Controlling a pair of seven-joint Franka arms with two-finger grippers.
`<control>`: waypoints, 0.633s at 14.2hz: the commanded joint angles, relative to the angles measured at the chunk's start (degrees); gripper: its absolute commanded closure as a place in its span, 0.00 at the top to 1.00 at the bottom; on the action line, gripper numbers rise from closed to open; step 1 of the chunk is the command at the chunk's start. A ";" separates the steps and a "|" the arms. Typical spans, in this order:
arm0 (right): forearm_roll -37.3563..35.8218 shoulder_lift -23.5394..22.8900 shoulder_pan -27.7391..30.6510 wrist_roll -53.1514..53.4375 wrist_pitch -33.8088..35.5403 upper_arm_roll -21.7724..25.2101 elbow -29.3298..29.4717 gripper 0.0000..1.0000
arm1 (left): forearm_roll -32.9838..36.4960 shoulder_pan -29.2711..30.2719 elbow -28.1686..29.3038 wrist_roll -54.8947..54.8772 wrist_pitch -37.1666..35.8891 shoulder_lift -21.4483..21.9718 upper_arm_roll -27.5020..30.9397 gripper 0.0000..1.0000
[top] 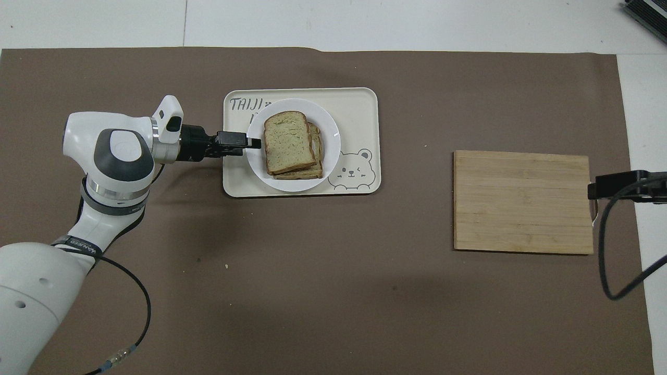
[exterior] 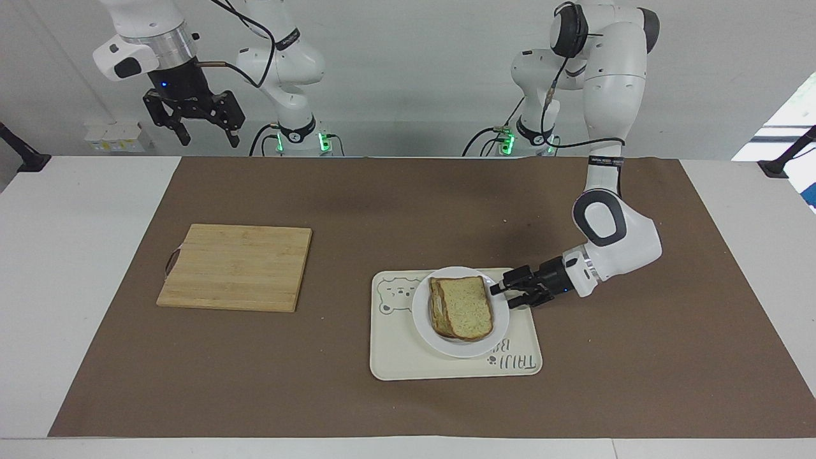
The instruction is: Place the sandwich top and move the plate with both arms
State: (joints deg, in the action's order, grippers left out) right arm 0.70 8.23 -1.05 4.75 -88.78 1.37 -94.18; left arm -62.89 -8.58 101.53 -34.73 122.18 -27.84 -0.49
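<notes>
On the cream tray the hard, slippery plate, topped by the soft, light sandwich top, is best gripped at its rim, where the left end effector is seen spread wide.

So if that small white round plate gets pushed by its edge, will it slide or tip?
The small white round plate would probably slide: it sits flat and low on the smooth cream tray. The stacked bread slices look slightly offset, so the top one might shift. It looks rigid and may be breakable.
</notes>
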 commanded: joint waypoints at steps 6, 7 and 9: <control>1.06 0.30 0.96 -1.76 0.63 -0.23 0.05 1.00 | 35.87 0.23 0.07 13.63 -0.01 14.54 0.84 1.00; 1.06 0.39 0.96 -1.76 0.54 -0.23 0.05 1.00 | 38.87 0.40 0.07 14.16 -0.70 16.83 1.71 1.00; 1.06 0.39 0.96 -1.76 0.63 -0.23 0.05 1.00 | 45.81 0.49 -3.59 14.17 -6.65 20.35 2.59 1.00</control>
State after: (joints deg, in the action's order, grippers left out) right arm 0.70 8.23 -1.05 4.75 -88.78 1.37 -94.18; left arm -22.94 -8.42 100.13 -21.41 120.65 -11.44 1.36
